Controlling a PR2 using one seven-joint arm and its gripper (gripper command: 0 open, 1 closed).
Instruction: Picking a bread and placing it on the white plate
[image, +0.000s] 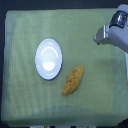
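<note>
Currently, nearest the bottom edge of the exterior view, a narrow dark strip runs below the table; details there are too blurred to identify.

Work surface: table covered w/ a pale green cloth (20, 100), fine checked weave, filling most of the frame. The cloth is darker toward its left and near margins.

Bread (73, 80): elongated golden-brown piece, bumpy crust, tapered ends. It lies flat on the cloth, right of centre, in the nearer half. Its long axis runs diagonally, near-left end to far-right end. Nothing is touching it.

White plate (48, 59): oval, glossy, shallow rim, lying flat on the cloth left of centre, slightly farther than the bread. Bread sits just beside the plate's near-right rim, apart from it, w/ a thin strip of cloth between. The plate holds nothing.

Arm: enters at the far-right corner of the view. Gripper (101, 35) is a grey-white housing w/ a dark section behind it, above the cloth's far-right area, well apart from both bread and plate. Jaw state: cannot tell, as resolution is too low to separate the fingers. No object is visible in it.
</note>
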